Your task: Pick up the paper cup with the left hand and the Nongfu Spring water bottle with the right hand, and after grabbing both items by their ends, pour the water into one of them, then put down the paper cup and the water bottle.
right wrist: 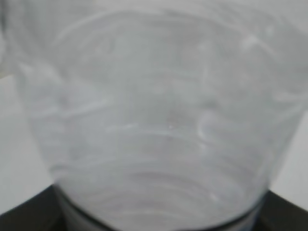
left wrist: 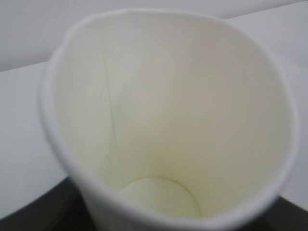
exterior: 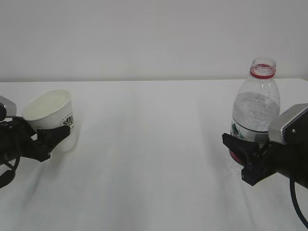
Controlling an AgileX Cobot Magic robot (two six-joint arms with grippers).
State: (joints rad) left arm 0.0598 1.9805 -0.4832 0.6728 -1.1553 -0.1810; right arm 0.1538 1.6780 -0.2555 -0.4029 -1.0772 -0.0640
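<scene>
**Both grippers closed on their items, cup tilted, bottle upright**

Nearest the exterior camera, low on the right, the right gripper [exterior: 246, 159] has its black jaws closed round the lower part of the Nongfu Spring water bottle [exterior: 256, 108], at the level of the red-and-white label. The bottle stands upright, capless, its red neck ring at the top, and its base is hidden behind the jaws, so whether it rests on the table [exterior: 154, 159] or hangs just above it cannot be told. The right wrist view is filled by the bottle's ribbed clear wall [right wrist: 159, 125] (blurred, too close for detail); the water level cannot be read there.

On the left, a little farther back, the left gripper [exterior: 50, 139] grips the paper cup [exterior: 50, 113] by its lower end. The cup leans, its open mouth turned up and toward the camera, the dark green logo showing on its side just above the jaw. The left wrist view looks straight down into the cup [left wrist: 163, 125]: pale inner walls, a seam line, a round bottom.

Behind both, the white table runs to a plain light wall [exterior: 154, 38].
</scene>
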